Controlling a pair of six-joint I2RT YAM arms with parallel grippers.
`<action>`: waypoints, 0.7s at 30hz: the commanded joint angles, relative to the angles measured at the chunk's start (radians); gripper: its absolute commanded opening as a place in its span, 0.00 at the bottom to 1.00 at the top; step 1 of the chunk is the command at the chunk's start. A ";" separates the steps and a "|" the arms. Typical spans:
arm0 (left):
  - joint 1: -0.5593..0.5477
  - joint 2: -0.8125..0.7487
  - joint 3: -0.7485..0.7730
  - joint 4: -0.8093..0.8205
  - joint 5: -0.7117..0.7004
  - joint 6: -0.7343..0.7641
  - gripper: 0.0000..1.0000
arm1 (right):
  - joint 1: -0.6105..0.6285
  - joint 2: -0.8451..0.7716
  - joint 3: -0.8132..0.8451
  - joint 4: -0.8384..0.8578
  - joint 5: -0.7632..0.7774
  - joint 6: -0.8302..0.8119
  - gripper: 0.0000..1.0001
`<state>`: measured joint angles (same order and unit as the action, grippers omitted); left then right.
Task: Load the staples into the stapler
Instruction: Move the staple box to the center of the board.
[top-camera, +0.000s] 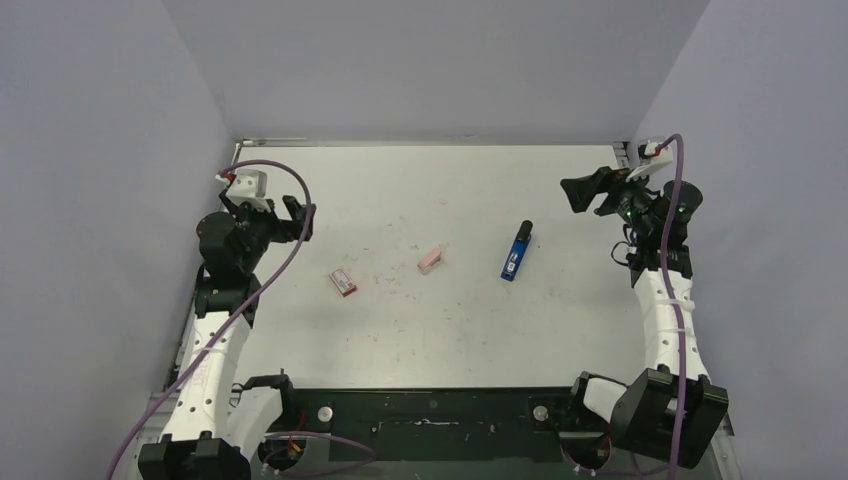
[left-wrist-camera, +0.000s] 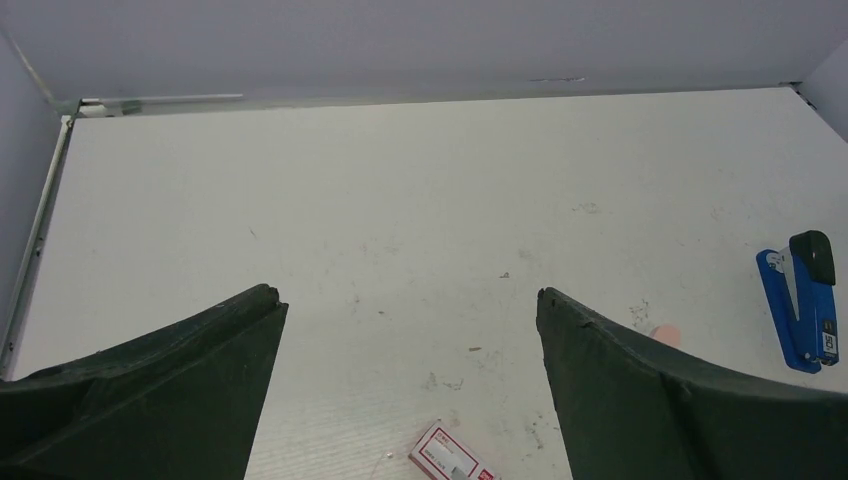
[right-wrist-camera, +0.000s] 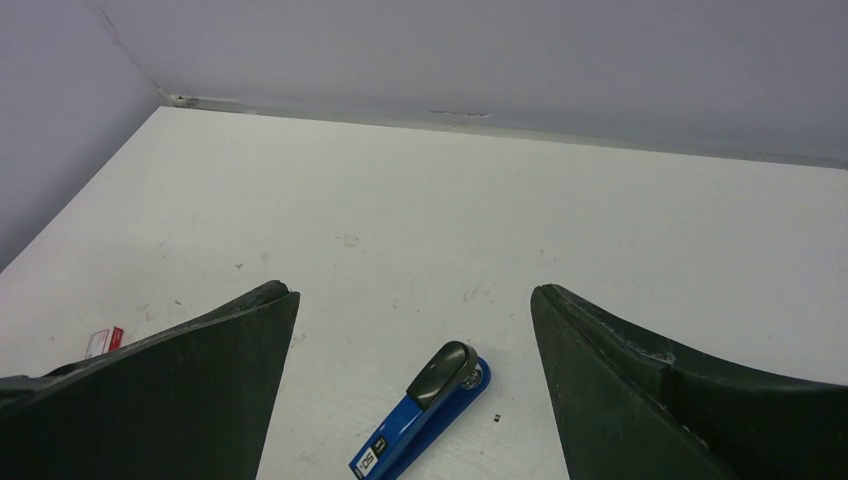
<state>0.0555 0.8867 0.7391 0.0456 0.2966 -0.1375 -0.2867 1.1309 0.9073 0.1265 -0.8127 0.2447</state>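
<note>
Right wrist shows blue stapler (right-wrist-camera: 420, 410), black-capped; left pincer (left-wrist-camera: 405, 292) and right pincer (right-wrist-camera: 413, 288) gape.

Both arms stand bent at the sides, wrists raised. The left gripper (top-camera: 298, 218) and the right gripper (top-camera: 582, 196) point inward toward each other, jaws spread wide and empty.

Pink block (top-camera: 429, 260): flat on table (top-camera: 400, 330), between left pincer (top-camera: 298, 218) and right pincer (top-camera: 585, 195), well apart from both, untouched. Table: white, scuffed, faint reddish marks. Walls (top-camera: 420, 70): pale grey, enclosing three sides.
</note>
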 joint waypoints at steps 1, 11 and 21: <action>0.013 -0.014 -0.001 0.032 0.030 0.009 0.97 | 0.006 -0.012 0.001 0.073 -0.022 -0.019 0.90; 0.040 0.015 0.003 0.018 0.024 -0.008 0.97 | 0.020 0.021 0.026 0.040 -0.017 -0.053 0.90; 0.115 0.093 0.051 -0.071 0.142 0.051 0.97 | 0.213 0.116 0.118 -0.193 0.088 -0.320 0.90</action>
<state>0.1631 0.9581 0.7322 0.0093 0.3511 -0.1444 -0.1955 1.2041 0.9417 0.0418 -0.7921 0.1059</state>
